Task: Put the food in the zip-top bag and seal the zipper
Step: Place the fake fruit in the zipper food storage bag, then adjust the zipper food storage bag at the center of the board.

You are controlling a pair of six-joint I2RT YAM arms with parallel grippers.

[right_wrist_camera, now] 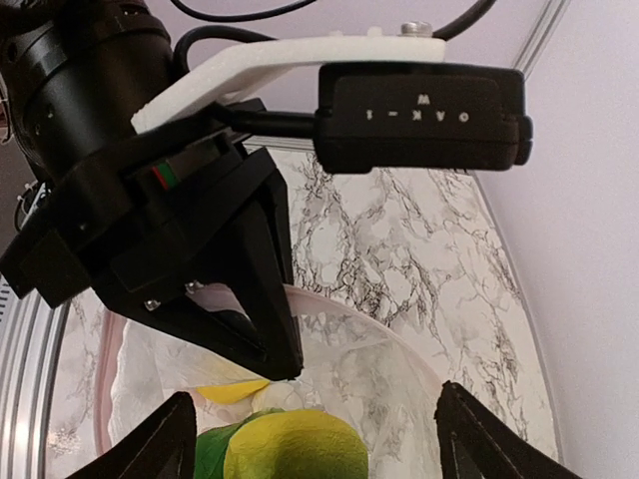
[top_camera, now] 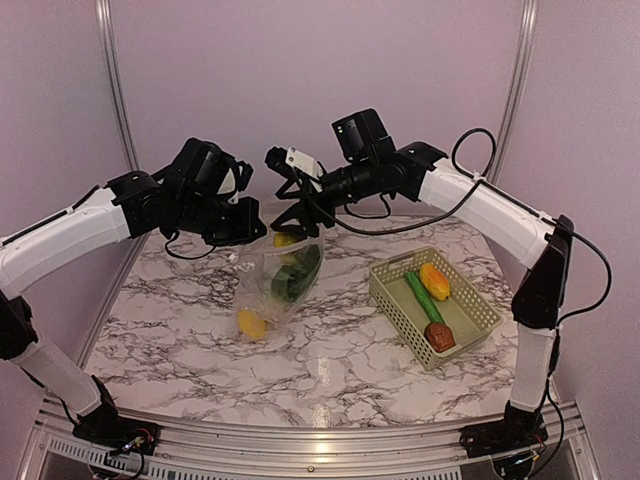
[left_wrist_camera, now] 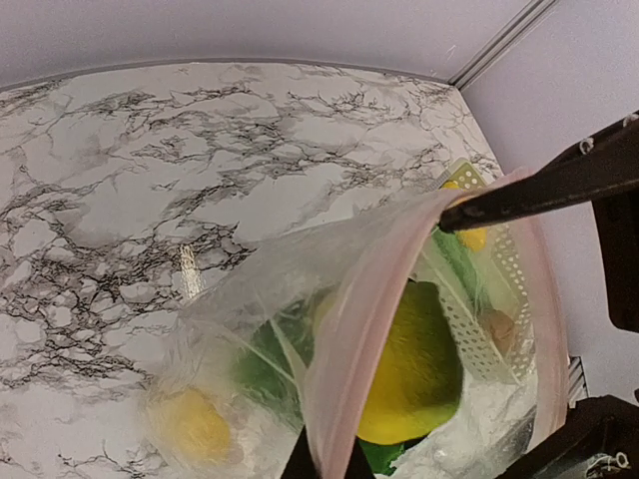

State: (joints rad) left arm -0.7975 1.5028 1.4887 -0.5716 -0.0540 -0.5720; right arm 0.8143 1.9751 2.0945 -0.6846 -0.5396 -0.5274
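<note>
Zip-top bag (top_camera: 285,278): we see thin clear plastic, crinkled and shiny, catching light along its folds.
Zipper (left_wrist_camera: 344,339): we see a thicker, smooth plastic strip with a pinkish tint.
Yellow fruit (left_wrist_camera: 414,374): we find it smooth with a soft sheen, like moulded plastic.
Table (top_camera: 190,330): we see a marble-patterned top, smooth and glossy.
Basket (top_camera: 388,297): we see pale green lattice plastic, matt.
Arm shells (top_camera: 70,240): we see smooth white plastic with a slight gloss.
Frame rails (top_camera: 518,90): we see brushed metal.
</note>
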